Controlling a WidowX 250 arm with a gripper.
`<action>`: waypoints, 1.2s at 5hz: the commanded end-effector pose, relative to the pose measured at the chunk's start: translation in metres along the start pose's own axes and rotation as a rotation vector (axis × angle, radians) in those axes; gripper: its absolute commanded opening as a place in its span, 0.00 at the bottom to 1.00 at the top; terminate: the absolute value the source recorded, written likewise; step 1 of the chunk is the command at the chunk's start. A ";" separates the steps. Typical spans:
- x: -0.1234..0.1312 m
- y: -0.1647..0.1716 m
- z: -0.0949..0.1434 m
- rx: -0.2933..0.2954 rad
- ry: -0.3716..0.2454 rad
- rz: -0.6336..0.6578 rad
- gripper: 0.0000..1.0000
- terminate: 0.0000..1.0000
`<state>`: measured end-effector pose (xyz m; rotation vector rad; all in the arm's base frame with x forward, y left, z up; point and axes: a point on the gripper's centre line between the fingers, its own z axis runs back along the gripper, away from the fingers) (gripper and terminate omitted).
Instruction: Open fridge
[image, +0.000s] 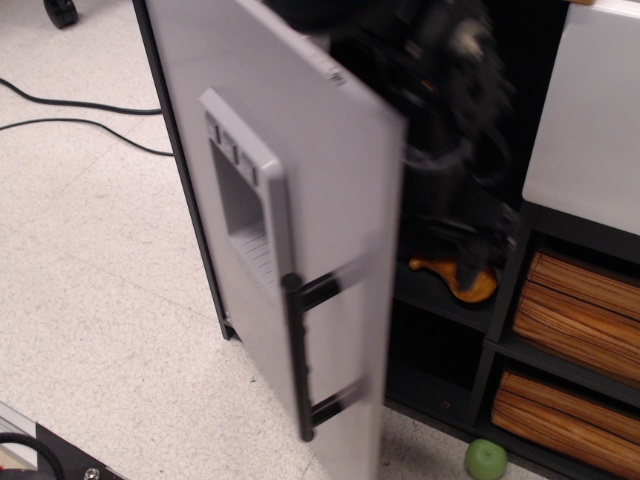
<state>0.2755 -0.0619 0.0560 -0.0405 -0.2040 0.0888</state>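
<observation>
The fridge (320, 180) has a light grey door with a recessed dispenser panel (245, 200) and a long black bar handle (300, 355). The door stands swung well out to the left, blurred with motion. Its dark inside shows, with an orange toy (462, 280) on a shelf. My arm and gripper (455, 130) are a dark blur behind the door's free edge, inside the opening. I cannot tell how the jaws stand.
A white-fronted unit (590, 110) with wooden-slat drawers (580, 310) stands to the right. A green ball (487, 459) lies on the floor below it. Black cables (80, 110) run across the speckled floor at left.
</observation>
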 end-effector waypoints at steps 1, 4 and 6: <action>-0.027 0.056 0.040 0.028 -0.028 0.070 1.00 0.00; -0.084 0.118 0.054 0.061 0.013 0.016 1.00 0.00; -0.084 0.118 0.054 0.061 0.013 0.016 1.00 1.00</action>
